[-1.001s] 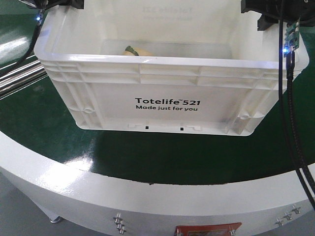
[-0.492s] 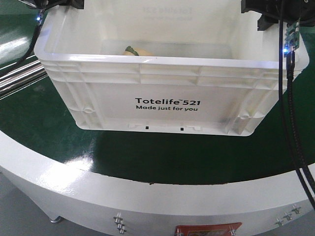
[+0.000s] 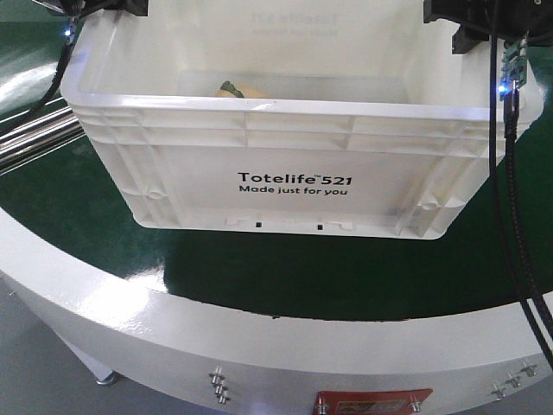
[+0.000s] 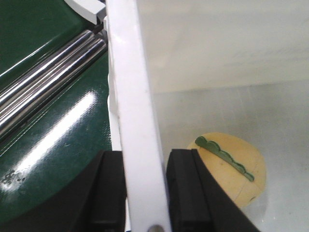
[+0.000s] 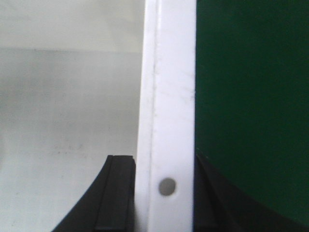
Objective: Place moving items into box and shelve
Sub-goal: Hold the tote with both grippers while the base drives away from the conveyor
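Left hand [image 4: 145, 193], right hand [image 5: 164, 198] clenched on opposite crate [image 3: 294, 156] rims; beige lump [image 4: 231, 169] inside, chrome rollers [image 4: 43, 82] alongside.

The left gripper [image 4: 145, 193] straddles the left side wall of the box [image 3: 294, 186]; one of its black fingers [image 4: 108, 193] sits outside the wall and the other inside, both pressed flat against the rim. The right gripper [image 5: 164, 193] takes the same posture on the right side wall; its inner finger and outer finger both touch the rim. In the front view both grippers show only as black housings, cropped at the top edge.
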Robot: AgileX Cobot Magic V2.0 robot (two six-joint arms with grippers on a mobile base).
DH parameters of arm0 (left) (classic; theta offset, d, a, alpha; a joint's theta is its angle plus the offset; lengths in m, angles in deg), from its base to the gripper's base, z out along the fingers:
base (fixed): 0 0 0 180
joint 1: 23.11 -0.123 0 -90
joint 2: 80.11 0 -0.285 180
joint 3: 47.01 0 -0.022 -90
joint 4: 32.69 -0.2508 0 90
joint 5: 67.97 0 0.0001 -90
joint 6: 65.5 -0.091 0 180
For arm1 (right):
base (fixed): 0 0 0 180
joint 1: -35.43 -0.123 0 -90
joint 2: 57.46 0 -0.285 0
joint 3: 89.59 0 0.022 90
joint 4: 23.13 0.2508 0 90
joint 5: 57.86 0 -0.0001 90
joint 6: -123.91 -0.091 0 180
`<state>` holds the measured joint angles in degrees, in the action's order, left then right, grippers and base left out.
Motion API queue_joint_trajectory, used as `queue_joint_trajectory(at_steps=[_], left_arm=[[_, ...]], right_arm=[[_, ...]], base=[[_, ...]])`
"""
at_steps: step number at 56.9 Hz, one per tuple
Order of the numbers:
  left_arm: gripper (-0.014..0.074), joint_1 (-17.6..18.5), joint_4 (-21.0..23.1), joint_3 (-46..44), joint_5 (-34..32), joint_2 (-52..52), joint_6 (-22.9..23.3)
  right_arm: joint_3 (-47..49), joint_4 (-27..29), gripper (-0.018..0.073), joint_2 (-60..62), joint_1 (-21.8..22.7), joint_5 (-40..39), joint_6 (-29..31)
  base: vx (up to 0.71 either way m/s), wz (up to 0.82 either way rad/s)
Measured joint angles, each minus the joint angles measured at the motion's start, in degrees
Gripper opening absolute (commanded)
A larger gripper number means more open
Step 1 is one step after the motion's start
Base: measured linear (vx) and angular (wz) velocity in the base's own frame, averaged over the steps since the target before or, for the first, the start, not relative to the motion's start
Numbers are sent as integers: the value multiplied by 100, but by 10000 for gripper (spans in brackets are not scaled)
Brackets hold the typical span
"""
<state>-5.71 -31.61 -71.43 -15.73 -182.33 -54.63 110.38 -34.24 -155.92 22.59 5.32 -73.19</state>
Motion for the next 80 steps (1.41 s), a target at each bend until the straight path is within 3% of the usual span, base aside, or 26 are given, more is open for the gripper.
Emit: queue_joint_trajectory(at_steps=[80], left_arm=[[-1, 17, -16, 0, 0, 0, 4]], right_arm=[[0, -6, -5, 0, 0, 5, 0]], base=[[-6, 28]])
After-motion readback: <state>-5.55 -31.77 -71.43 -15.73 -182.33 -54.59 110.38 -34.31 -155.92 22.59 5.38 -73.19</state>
